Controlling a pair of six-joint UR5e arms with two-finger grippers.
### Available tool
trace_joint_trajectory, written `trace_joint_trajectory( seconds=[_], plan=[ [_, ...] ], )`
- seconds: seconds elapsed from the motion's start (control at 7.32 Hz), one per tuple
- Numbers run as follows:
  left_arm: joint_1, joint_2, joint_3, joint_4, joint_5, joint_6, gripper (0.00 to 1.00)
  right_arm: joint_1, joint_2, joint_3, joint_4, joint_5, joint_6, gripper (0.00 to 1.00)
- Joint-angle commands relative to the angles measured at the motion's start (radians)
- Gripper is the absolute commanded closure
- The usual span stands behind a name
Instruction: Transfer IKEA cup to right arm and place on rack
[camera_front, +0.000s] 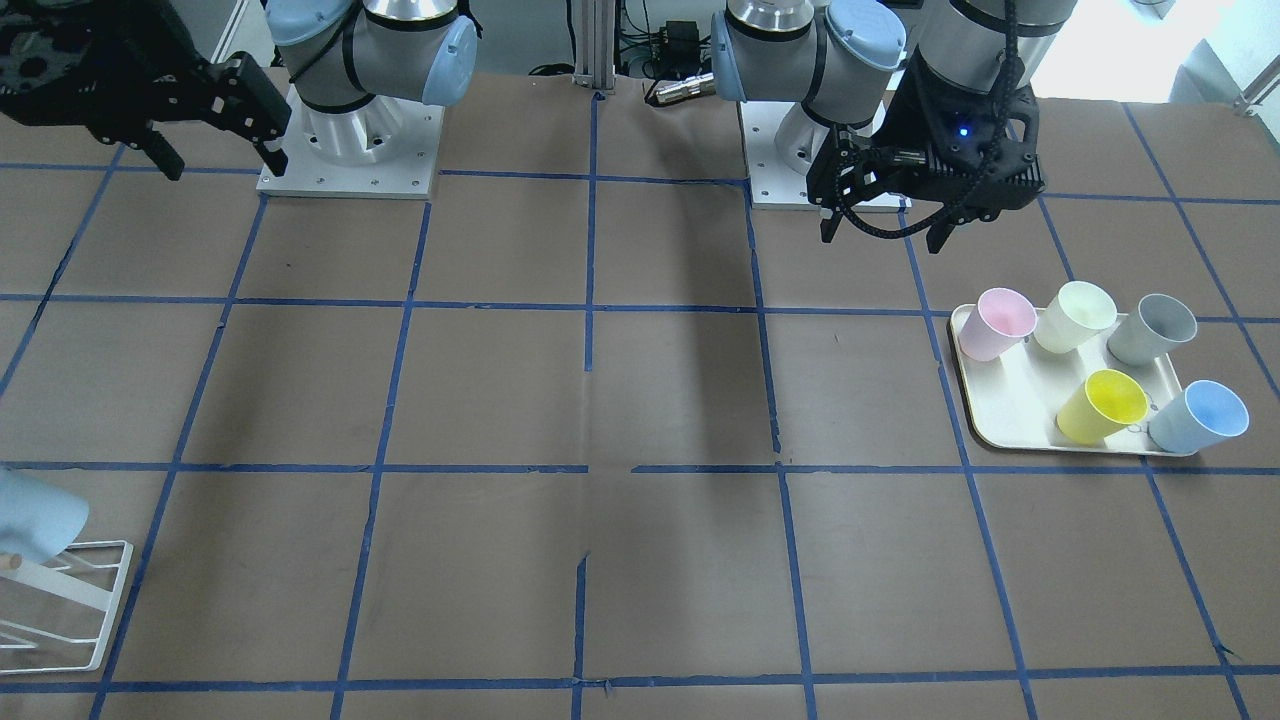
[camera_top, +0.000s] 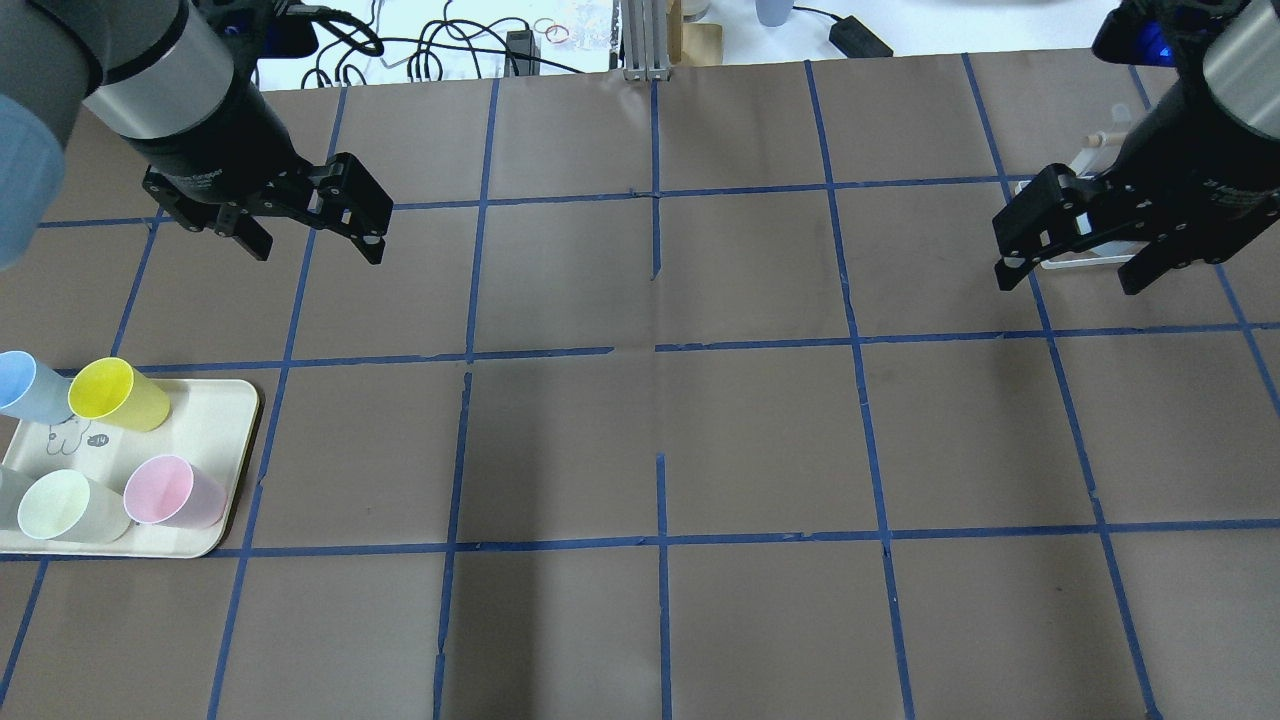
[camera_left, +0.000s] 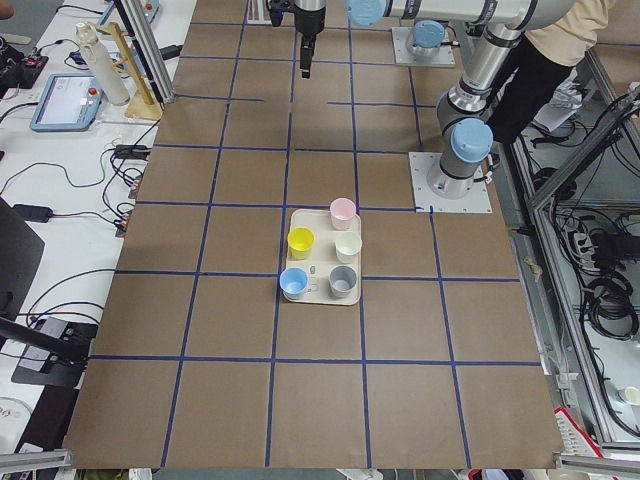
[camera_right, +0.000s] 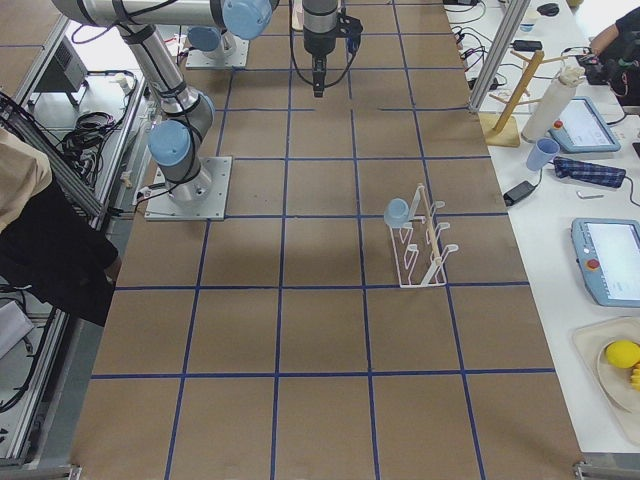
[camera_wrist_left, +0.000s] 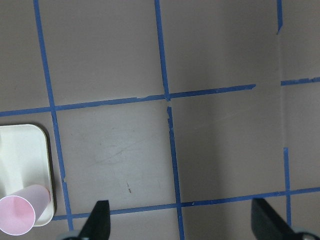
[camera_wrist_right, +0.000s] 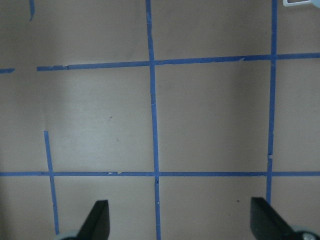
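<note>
**Six cameras, one taped surface**

Overhead: fixed behind the robot (camera_top: 190, 120), looking forward and down on the surface (camera_top: 760, 440), with the cream tray (camera_top: 215, 440) at its left edge. Front-facing: from the opposite edge, steeply down and mirrored, with the tray at right and the rack (camera_front: 65, 586) at the lower-left corner. Sides: high and far, from either end, each taking in only its own end of the surface. Wrists: close, straight down on a few taped squares, the tray's corner caught from the left.

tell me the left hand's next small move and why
Likely swing the left hand over the blue cup on the tray: it and the right hand hang open and empty, that cup stands untouched, and the rack already holds another blue cup.
</note>
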Motion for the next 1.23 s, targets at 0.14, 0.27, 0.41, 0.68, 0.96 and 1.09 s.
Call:
trace_joint_trajectory(
  seconds=[0.14,0.27,0.41,0.68,0.96,1.09],
  plan=[
    [0.0,0.0,0.0,-0.001,0.0,0.0,0.0,0.115,-0.028,0.08,0.001,-0.009,0.111,0.0],
    [0.0,0.0,0.0,0.002,0.0,0.0,0.0,0.117,-0.048,0.106,-0.019,0.002,0.128,0.0],
    [0.0,0.0,0.0,-0.001,-0.001,0.0,0.0,0.126,-0.048,0.116,-0.066,0.005,0.168,0.0],
    [0.0,0.0,0.0,0.002,0.0,0.0,0.0,0.183,-0.048,0.116,-0.074,-0.057,0.229,0.0],
    [0.0,0.0,0.0,-0.001,-0.001,-0.001,0.0,0.183,-0.048,0.114,-0.079,-0.076,0.219,0.0],
    [0.0,0.0,0.0,0.002,-0.001,-0.001,0.0,0.177,-0.05,0.11,-0.08,-0.078,0.217,0.0]
  ],
)
